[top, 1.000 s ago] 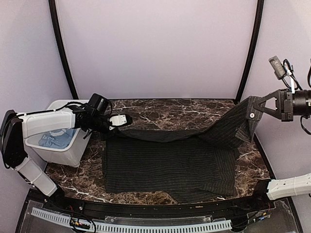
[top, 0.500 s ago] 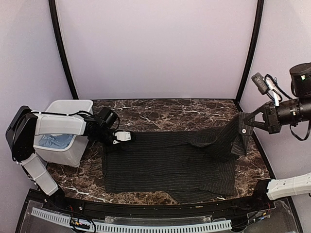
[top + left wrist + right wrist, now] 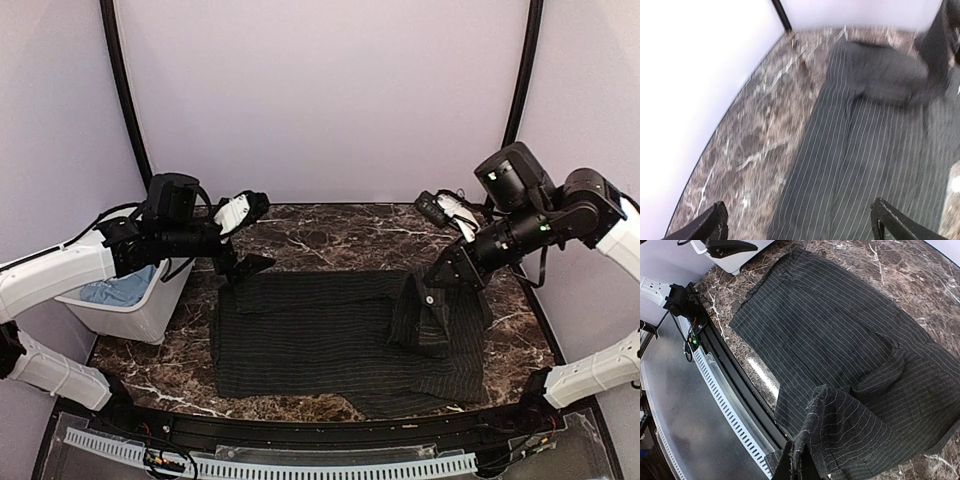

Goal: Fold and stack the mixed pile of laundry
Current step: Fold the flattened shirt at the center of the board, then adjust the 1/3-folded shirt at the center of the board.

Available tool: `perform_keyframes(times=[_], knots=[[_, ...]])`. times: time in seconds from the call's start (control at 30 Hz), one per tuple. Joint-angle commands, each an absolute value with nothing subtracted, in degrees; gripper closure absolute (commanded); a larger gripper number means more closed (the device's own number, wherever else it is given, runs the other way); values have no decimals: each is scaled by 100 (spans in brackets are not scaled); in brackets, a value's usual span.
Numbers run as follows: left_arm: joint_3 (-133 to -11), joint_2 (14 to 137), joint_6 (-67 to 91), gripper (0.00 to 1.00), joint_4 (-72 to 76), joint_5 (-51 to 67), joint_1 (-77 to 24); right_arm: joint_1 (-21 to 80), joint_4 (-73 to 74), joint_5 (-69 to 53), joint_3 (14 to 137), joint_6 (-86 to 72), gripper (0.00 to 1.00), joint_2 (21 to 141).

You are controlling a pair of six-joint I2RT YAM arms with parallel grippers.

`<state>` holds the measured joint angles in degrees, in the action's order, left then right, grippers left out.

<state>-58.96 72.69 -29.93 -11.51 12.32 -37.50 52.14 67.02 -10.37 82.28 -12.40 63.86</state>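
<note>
Since the shirt (image 3: 310, 335) lies spread nearly flat across the middle of the counter (image 3: 330, 228), just behind the black rail (image 3: 300, 430) at the near edge, the fold looks barely begun; its near hem runs close along that rail, and the left half shows few creases; right jaws are clamped on a bunched part of the cloth at the shirt's right side, holding it raised off the counter so that it hangs in a dark peak; I judge this is so the flap can be carried over the flat body as a fold; left jaws stand wide and hold nothing, poised over the shirt's far left corner and apart from the cloth as far as the wrist view shows; that corner lies flat, likely laid there to square the edge. Left of the shirt a white bin (image 3: 130, 315) sits at the counter's left edge with the blue T-shirt (image 3: 108, 290) in it, waiting its turn; the counter is glossy dark brown marble veined white, bare behind the shirt; beyond it pale lilac walls close the space, with black poles (image 3: 125, 100) curving up at the back corners.
</note>
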Motion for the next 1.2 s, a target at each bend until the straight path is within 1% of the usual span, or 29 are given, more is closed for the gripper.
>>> perform_keyframes(times=[0.0, 0.17, 0.27, 0.37, 0.47, 0.57, 0.6, 0.63, 0.67, 0.73, 0.8, 0.87, 0.9, 0.97, 1.1, 1.17], knots=[[-5850, 7044, -2065, 1, -289, 1738, -3874, 5244, 5531, -1523, 8057, -855, 100, 6944], [-5470, 6641, -1388, 1, 458, 1107, -3880, 5247, 4908, -1965, 8035, -688, 100, 7668], [-5232, 6431, -1244, 1, 675, 1270, -3884, 5220, 4607, -2031, 8044, -672, 100, 7943], [-5241, 6494, -1372, 1, 229, 1813, -3895, 5022, 4324, -2305, 8094, -607, 100, 8215], [-4929, 6435, -1427, 1, 305, 1585, -4033, 4931, 4134, -2623, 8361, -510, 100, 8810], [-4638, 6125, -1188, 1, 755, 1302, -4054, 4931, 4088, -2866, 8764, -485, 100, 9554], [-4583, 6082, -1119, 1, 769, 1209, -4059, 4931, 4109, -2914, 8941, -493, 97, 9792], [-4581, 6036, -1091, 1, 698, 1154, -4060, 4931, 4127, -2954, 9098, -514, 87, 10028], [-4621, 6040, -1053, 1, 604, 1053, -4060, 4931, 4180, -2997, 9290, -480, 78, 10223], [-4748, 6132, -945, 1, 240, 980, -4061, 4920, 4380, -2829, 9623, -447, 55, 10423], [-4890, 6312, -811, 1, -235, 1142, -4061, 4736, 4366, -2821, 9667, -455, 39, 10305], [-5071, 6615, -707, 1, -563, 1312, -4073, 4394, 4162, -2984, 9416, -573, 21, 9921], [-5203, 6726, -661, 1, -655, 1350, -4090, 4200, 4056, -3083, 9229, -628, 14, 9715], [-5335, 7052, -496, 1, -753, 1530, -4166, 3764, 3900, -3126, 8777, -729, 12, 9365], [-5663, 7754, -520, 6, -757, 1435, -4621, 3063, 3691, -3105, 7734, -890, 15, 8915], [-5905, 8351, -531, 7, -860, 1341, -4888, 2891, 3624, -2943, 7319, -993, 16, 8771]])
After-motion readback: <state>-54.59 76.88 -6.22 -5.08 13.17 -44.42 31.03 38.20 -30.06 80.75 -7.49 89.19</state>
